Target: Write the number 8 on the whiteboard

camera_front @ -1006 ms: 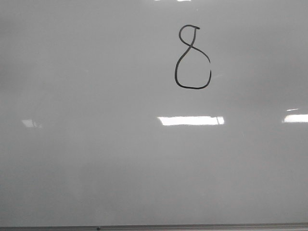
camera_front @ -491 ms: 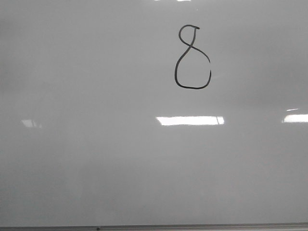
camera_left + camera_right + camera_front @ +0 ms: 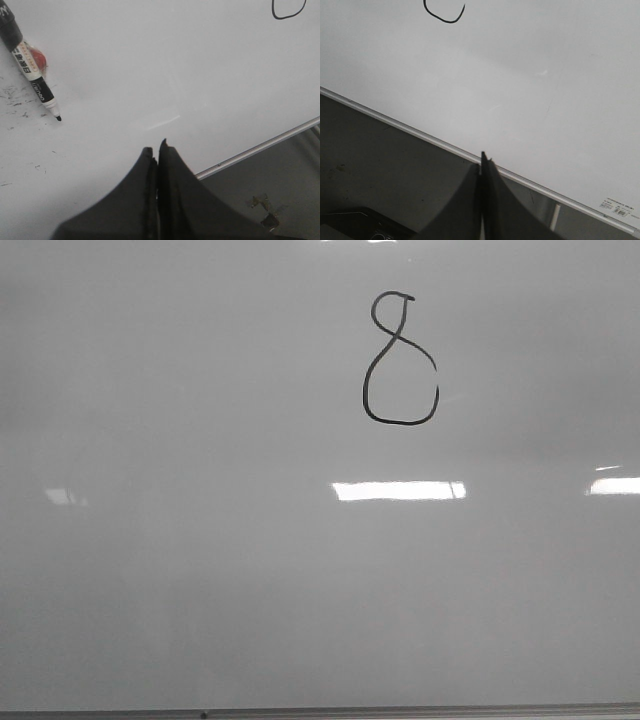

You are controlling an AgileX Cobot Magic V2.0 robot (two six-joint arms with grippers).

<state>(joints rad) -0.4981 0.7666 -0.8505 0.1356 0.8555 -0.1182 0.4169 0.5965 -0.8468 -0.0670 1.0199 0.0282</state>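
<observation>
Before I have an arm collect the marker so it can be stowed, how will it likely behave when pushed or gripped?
The marker is a slim round barrel lying flat on the glossy whiteboard, so a sideways push would probably roll it. It looks rigid and likely light. Its tip is uncapped and seems to touch the board, so dragging may leave a streak.

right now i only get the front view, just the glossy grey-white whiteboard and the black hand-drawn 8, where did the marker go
Observer: A black-capped white marker pen lies uncapped on the whiteboard, seen from the left wrist.
Operator: is either gripper holding it
Observer: No. The left gripper is shut on nothing.
Operator: and the right
Observer: The right gripper is shut too, over the board's metal edge.
</observation>
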